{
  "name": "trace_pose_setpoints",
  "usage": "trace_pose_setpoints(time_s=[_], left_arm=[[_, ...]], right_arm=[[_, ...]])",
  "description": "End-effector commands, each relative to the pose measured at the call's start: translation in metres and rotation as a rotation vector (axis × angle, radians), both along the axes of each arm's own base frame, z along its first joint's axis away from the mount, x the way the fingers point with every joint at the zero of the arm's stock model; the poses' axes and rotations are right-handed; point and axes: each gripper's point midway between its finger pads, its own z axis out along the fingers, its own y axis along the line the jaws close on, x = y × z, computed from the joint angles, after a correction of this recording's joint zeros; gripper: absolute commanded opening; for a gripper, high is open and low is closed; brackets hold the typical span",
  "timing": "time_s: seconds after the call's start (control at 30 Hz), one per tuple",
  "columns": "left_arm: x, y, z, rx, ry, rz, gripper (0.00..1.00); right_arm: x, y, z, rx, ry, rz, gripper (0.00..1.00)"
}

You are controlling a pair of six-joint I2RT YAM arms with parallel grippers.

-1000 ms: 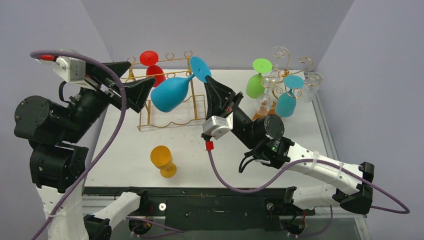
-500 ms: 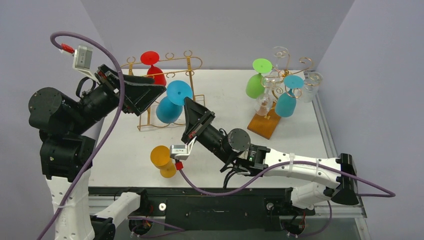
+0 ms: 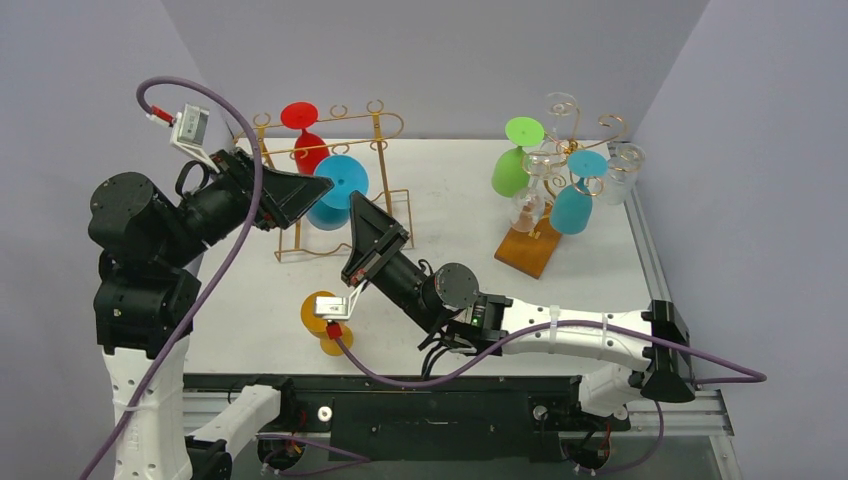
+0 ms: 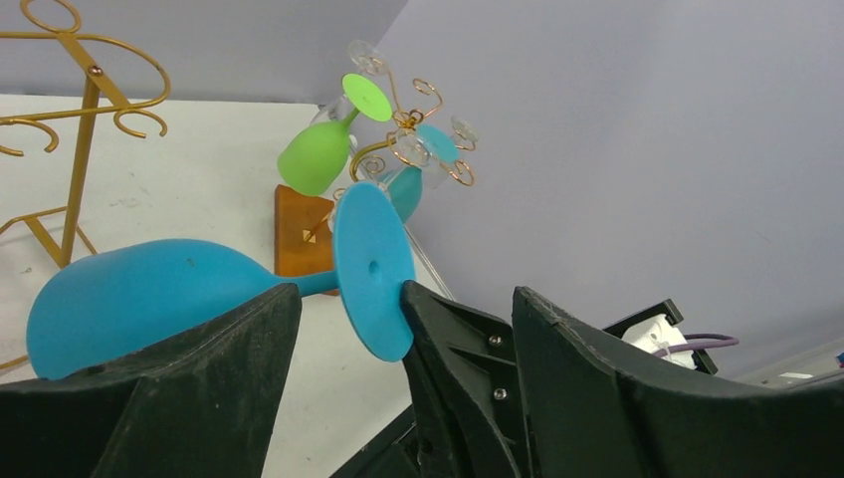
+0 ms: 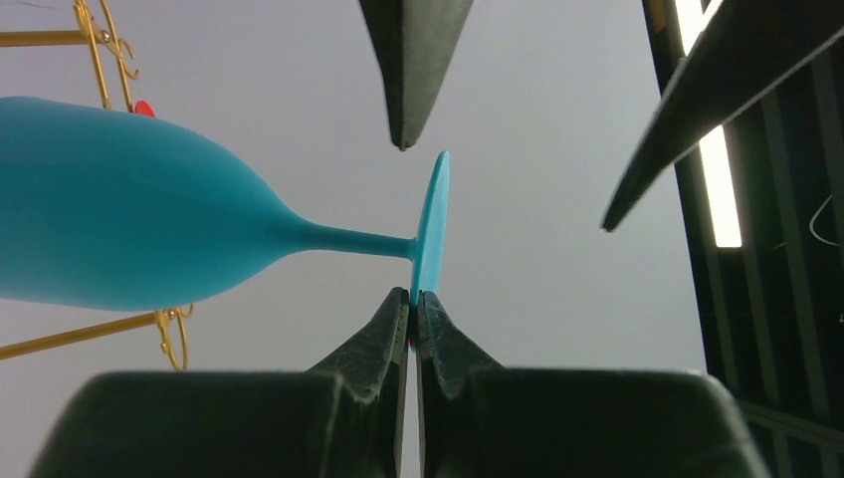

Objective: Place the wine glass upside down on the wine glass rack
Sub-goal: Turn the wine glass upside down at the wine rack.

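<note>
right end effector (image 5: 411, 299) pinches blue wine glass (image 5: 129, 209); left end effector (image 4: 406, 291) spread beside rack (image 4: 83, 149).

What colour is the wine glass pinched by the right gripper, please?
The glass is blue, clearest in the right wrist view.

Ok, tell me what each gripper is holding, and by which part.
The right gripper pinches the blue wine glass by the rim of its foot. The left gripper is open, holding nothing.
</note>
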Motion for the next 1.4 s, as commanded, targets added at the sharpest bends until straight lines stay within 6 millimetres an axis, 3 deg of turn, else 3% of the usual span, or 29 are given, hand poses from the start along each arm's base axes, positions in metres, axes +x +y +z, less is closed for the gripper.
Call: trace_pose_setpoints(time_s=[0.0, 0.13, 0.2, 0.27, 0.4, 0.43, 0.5, 0.57, 0.6, 0.7, 0.8, 0.87, 0.97, 1.07, 1.13, 1.23, 1.3, 1.37], left_arm=[[0.006, 0.005, -0.007, 0.024, -0.001, 0.032, 0.73], [0.007, 0.002, -0.003, 0.002, -0.002, 0.018, 0.6], [0.008, 0.002, -0.002, -0.003, -0.003, 0.012, 0.38], [0.009, 0.002, -0.003, -0.006, 0.002, 0.012, 0.22], [0.012, 0.002, -0.002, -0.02, 0.006, 0.007, 0.12], [0.013, 0.003, 0.0, -0.022, 0.003, 0.013, 0.08], [0.016, 0.006, 0.006, -0.02, -0.015, 0.031, 0.0], [0.019, 0.009, 0.016, -0.016, -0.05, 0.051, 0.0], [0.02, 0.01, 0.021, -0.016, -0.07, 0.055, 0.0], [0.018, 0.013, 0.038, -0.019, -0.142, 0.068, 0.0], [0.015, 0.017, 0.058, -0.004, -0.252, 0.09, 0.0], [0.011, 0.018, 0.069, 0.001, -0.32, 0.096, 0.0], [0.007, 0.014, 0.077, -0.012, -0.355, 0.064, 0.0], [0.005, 0.011, 0.077, -0.026, -0.358, 0.037, 0.0], [0.004, 0.01, 0.076, -0.026, -0.362, 0.021, 0.0], [0.003, 0.008, 0.076, -0.024, -0.369, 0.004, 0.0], [0.003, 0.007, 0.074, -0.019, -0.376, -0.005, 0.0], [0.005, 0.006, 0.071, -0.015, -0.373, -0.01, 0.0]], right_arm=[[-0.005, -0.016, 0.039, 0.101, -0.046, -0.031, 0.0], [-0.007, -0.007, 0.036, 0.082, -0.043, -0.024, 0.0], [-0.006, -0.004, 0.034, 0.082, -0.041, -0.032, 0.0], [-0.006, -0.002, 0.034, 0.09, -0.042, -0.03, 0.0], [-0.01, 0.004, 0.035, 0.108, -0.03, -0.018, 0.0], [-0.011, 0.005, 0.035, 0.115, -0.021, -0.014, 0.03], [-0.011, 0.007, 0.03, 0.117, 0.003, -0.01, 0.23], [-0.013, 0.005, 0.025, 0.126, 0.048, 0.004, 0.45], [-0.014, 0.003, 0.023, 0.138, 0.088, 0.016, 0.5], [-0.023, -0.006, 0.011, 0.128, 0.271, 0.084, 0.57], [-0.039, -0.019, 0.014, 0.154, 0.567, 0.268, 0.58], [-0.045, -0.03, 0.027, 0.203, 0.782, 0.422, 0.58], [-0.055, -0.048, 0.061, 0.306, 1.08, 0.722, 0.57], [-0.031, -0.072, 0.101, 0.554, 1.298, 0.93, 0.63], [-0.021, -0.083, 0.129, 0.671, 1.354, 1.032, 0.66], [-0.004, -0.073, 0.143, 0.73, 1.59, 1.128, 0.57], [-0.003, -0.064, 0.153, 0.693, 1.731, 1.303, 0.57], [-0.02, -0.069, 0.166, 0.61, 1.793, 1.537, 0.69]])
